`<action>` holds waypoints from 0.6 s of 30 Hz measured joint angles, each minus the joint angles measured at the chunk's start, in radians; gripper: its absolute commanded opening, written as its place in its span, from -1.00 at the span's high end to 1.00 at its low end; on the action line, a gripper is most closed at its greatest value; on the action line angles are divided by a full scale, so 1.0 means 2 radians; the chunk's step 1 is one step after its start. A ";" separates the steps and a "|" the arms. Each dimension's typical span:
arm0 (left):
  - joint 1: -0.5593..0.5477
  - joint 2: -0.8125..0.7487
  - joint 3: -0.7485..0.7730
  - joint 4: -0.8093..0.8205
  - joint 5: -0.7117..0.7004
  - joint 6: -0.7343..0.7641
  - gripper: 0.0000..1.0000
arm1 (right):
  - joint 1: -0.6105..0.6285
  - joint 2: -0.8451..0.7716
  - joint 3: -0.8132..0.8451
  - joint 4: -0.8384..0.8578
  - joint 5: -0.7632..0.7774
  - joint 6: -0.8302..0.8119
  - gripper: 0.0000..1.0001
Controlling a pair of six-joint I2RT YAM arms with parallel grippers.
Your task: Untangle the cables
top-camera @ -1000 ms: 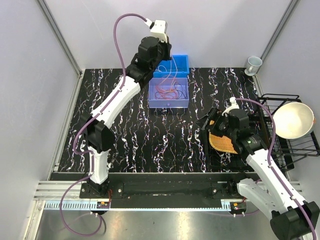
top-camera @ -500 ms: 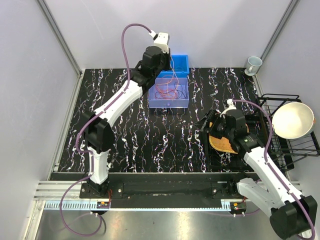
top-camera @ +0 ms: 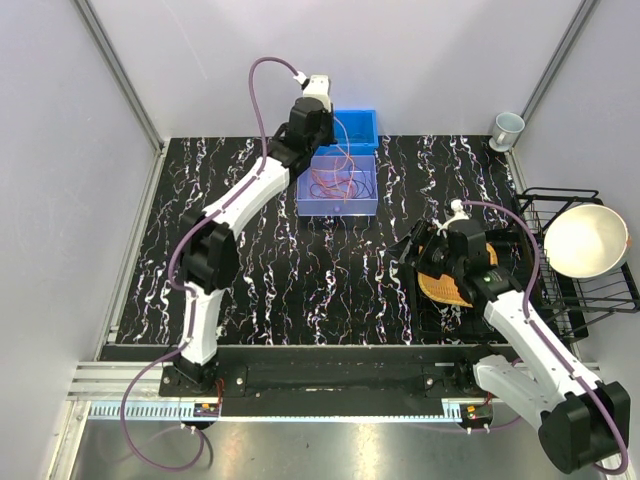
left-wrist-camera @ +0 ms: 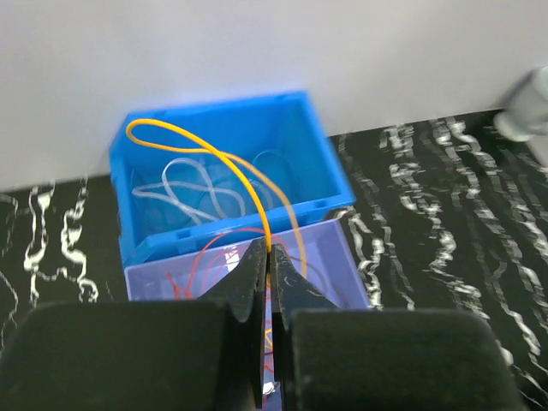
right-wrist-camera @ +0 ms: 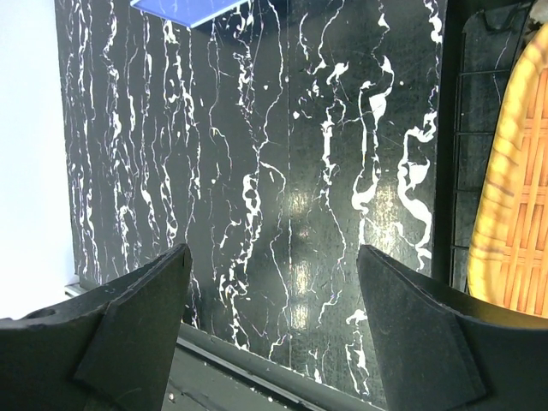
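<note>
My left gripper [left-wrist-camera: 271, 250] is shut on a thin yellow cable [left-wrist-camera: 205, 152] that loops up over the blue bin [left-wrist-camera: 317, 137] and back down into the lilac bin [left-wrist-camera: 347, 257]. Red and orange cables [top-camera: 335, 182] lie tangled in the lilac bin [top-camera: 337, 208]. Pale clear cables [left-wrist-camera: 193, 190] lie in the blue bin. In the top view the left gripper [top-camera: 322, 128] hangs above the two bins at the back. My right gripper [right-wrist-camera: 274, 282] is open and empty above the bare marble table [right-wrist-camera: 282, 171], left of the wicker dish [right-wrist-camera: 518, 214].
A wicker dish [top-camera: 445, 280] sits in a black tray at the right. A black wire rack [top-camera: 590, 270] holds a white bowl [top-camera: 585, 240]. A white cup [top-camera: 507, 128] stands at the back right corner. Grey walls close in the table.
The left arm has moved down, lowering the yellow cable over the bins. The right arm has moved slightly down.
</note>
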 measured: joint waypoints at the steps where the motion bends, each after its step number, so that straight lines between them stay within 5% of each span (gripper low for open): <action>1: 0.004 0.013 0.008 -0.004 -0.006 -0.008 1.00 | 0.000 0.001 -0.001 0.000 0.000 0.000 -0.67; 18: 0.024 0.084 0.072 -0.081 -0.142 -0.125 1.00 | 0.000 0.030 -0.006 0.024 -0.012 0.002 -0.66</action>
